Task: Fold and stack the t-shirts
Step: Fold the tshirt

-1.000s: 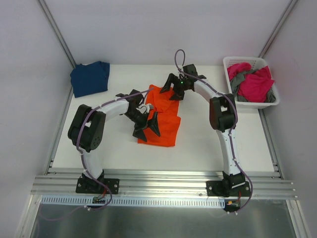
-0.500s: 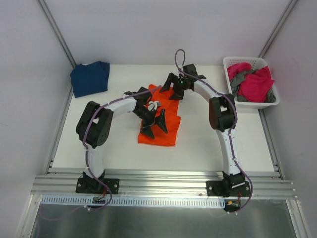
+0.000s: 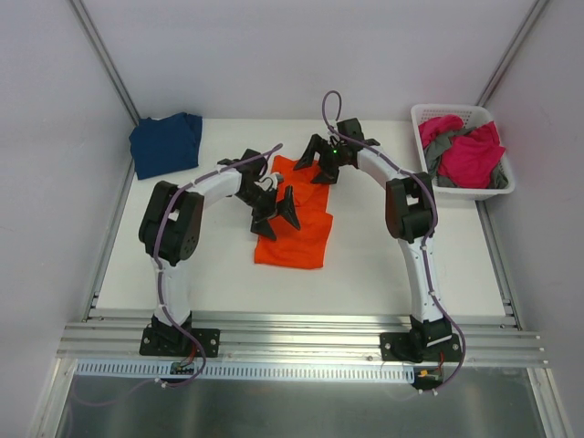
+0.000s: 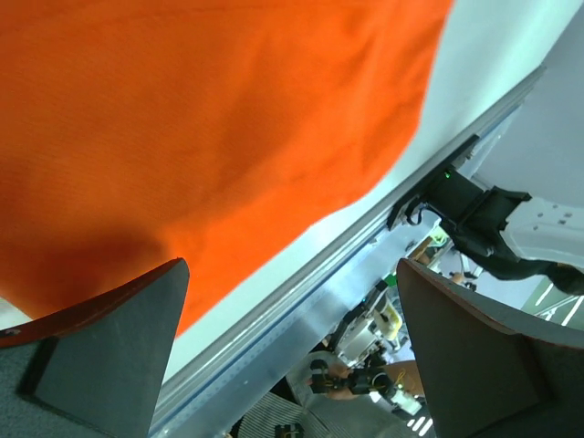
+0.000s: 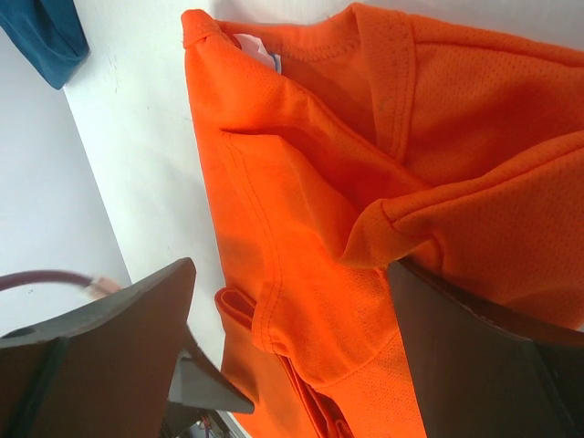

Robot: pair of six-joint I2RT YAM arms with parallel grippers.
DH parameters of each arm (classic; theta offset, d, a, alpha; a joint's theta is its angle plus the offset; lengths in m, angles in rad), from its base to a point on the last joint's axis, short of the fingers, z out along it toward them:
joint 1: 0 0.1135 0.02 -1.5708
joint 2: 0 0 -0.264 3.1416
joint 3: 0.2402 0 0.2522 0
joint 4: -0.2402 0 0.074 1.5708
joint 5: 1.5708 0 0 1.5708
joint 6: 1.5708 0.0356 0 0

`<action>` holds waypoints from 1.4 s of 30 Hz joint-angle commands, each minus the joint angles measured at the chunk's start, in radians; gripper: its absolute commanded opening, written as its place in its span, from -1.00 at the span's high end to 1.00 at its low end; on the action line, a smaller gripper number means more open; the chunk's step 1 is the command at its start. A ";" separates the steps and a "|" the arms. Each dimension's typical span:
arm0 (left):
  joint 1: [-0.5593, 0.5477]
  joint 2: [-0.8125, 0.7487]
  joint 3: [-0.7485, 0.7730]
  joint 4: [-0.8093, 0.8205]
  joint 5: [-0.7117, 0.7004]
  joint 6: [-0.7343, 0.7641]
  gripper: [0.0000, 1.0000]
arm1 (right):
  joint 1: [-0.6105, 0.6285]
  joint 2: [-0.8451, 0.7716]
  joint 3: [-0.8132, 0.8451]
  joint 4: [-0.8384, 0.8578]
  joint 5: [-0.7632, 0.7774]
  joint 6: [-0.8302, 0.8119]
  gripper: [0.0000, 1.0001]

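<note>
A bright orange t-shirt (image 3: 298, 228) lies partly folded in the middle of the white table. My left gripper (image 3: 277, 220) hangs open just above its left part; the left wrist view shows the orange cloth (image 4: 201, 137) beyond the gripper (image 4: 292, 351), nothing between the fingers. My right gripper (image 3: 317, 168) stands open at the shirt's far edge. In the right wrist view this gripper (image 5: 292, 351) straddles the collar end of the shirt (image 5: 310, 228), one finger (image 5: 484, 356) against a raised fold. A folded navy t-shirt (image 3: 166, 143) lies at the far left corner.
A white slotted basket (image 3: 474, 192) at the far right holds magenta pink (image 3: 470, 157) and grey (image 3: 436, 146) shirts. Metal rails run along the table's near edge (image 3: 292, 333). The navy shirt (image 5: 41, 32) shows in the top left corner of the right wrist view.
My left arm has swung its gripper from the shirt's near left part farther onto the shirt, toward the back. The right gripper has stayed in place.
</note>
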 commanded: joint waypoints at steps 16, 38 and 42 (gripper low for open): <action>-0.043 0.068 -0.047 -0.027 0.002 -0.053 -0.98 | 0.003 0.025 0.025 -0.041 0.047 0.009 -0.89; 0.000 -0.059 0.243 -0.048 -0.131 0.055 -0.98 | -0.035 -0.104 0.014 -0.006 0.004 0.012 -0.89; 0.075 -0.033 0.447 -0.054 -0.194 0.133 -0.98 | -0.054 -0.184 -0.009 0.011 -0.008 0.008 -0.85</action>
